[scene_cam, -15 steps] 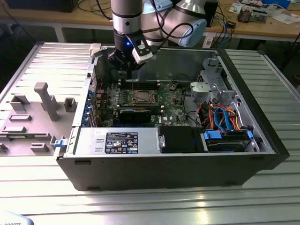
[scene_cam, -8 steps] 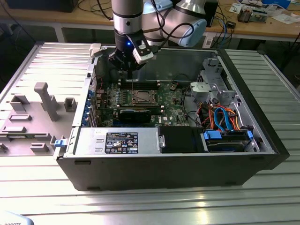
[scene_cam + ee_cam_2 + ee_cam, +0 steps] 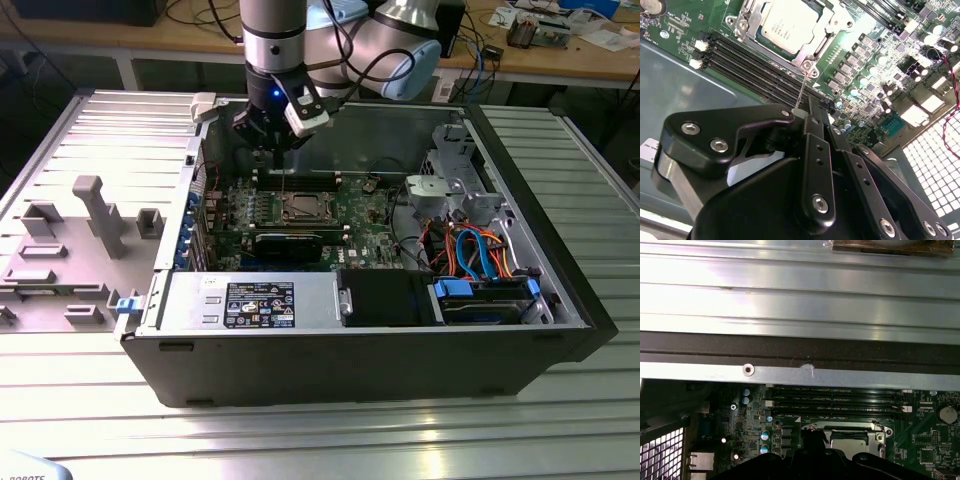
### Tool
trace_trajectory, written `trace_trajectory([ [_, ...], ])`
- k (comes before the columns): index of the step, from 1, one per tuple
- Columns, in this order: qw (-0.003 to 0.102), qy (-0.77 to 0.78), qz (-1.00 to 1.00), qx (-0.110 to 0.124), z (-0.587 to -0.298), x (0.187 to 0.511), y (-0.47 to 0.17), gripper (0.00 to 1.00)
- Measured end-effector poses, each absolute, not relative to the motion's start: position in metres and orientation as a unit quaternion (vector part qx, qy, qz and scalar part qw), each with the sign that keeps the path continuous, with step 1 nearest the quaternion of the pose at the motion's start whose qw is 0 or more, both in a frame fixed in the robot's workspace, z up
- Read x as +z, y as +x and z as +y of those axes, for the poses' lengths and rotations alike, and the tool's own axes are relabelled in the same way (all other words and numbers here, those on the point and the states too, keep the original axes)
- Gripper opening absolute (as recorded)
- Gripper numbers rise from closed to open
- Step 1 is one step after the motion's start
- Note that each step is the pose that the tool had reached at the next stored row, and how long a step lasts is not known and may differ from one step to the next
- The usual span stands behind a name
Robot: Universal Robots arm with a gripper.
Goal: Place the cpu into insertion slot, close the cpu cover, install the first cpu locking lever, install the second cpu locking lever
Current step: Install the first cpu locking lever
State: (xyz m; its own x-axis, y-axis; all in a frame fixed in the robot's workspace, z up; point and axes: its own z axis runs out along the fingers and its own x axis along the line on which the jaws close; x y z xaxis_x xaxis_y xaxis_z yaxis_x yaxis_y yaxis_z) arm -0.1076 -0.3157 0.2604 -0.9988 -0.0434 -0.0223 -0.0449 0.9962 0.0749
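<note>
Cpu point(image 3: 785, 25) lies framed by the cpu cover point(image 3: 826, 25), end effector point(image 3: 799, 112) clamped on thin locking lever point(image 3: 801, 87).

Open black computer case point(image 3: 350, 370) on ribbed metal desk point(image 3: 300, 440). Inside, green motherboard point(image 3: 368, 212) with long memory slots point(image 3: 755, 65); blue and orange cables point(image 3: 480, 250) toward the exterior view's right. Grey fixture blocks point(image 3: 95, 212) beside it.

We see the cpu point(image 3: 785, 25), a flat square chip with a dull silver-grey top, lying level in the slot point(image 3: 735, 21) on the green board. The cover point(image 3: 822, 25), a thin silvery frame, lies flat over it, and the chip shows through its window. One lever point(image 3: 801, 90), a thin wire rod, slants up off the board from the cover's corner.
</note>
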Motion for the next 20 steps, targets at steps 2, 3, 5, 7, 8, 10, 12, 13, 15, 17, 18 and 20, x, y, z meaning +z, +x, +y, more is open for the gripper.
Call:
trace_trajectory([
  [2, 0.01, -0.022, 0.999, 0.038, -0.3157, 0.2604, -0.1071, 0.11],
  [3, 0.01, -0.022, 0.999, 0.038, -0.3157, 0.2603, -0.1069, 0.11],
  [5, 0.01, -0.022, 0.999, 0.038, -0.3157, 0.2604, -0.1065, 0.11],
  [7, 0.01, -0.022, 0.999, 0.038, -0.3157, 0.2603, -0.106, 0.11],
  [8, 0.01, -0.022, 0.999, 0.038, -0.3157, 0.2604, -0.1057, 0.11],
  [10, 0.01, -0.022, 0.999, 0.038, -0.3157, 0.2603, -0.1054, 0.11],
  [12, 0.01, -0.022, 0.999, 0.038, -0.3157, 0.2603, -0.1051, 0.11],
  [13, 0.01, -0.022, 0.999, 0.038, -0.3157, 0.2604, -0.1049, 0.11],
  [15, 0.01, -0.022, 0.999, 0.038, -0.3157, 0.2604, -0.1038, 0.11],
  [17, 0.01, -0.022, 0.999, 0.038, -0.3157, 0.2603, -0.1028, 0.11],
  [18, 0.01, -0.022, 0.999, 0.038, -0.3157, 0.2603, -0.1025, 0.11],
  [20, 0.01, -0.022, 0.999, 0.038, -0.3157, 0.2603, -0.1025, 0.11],
])
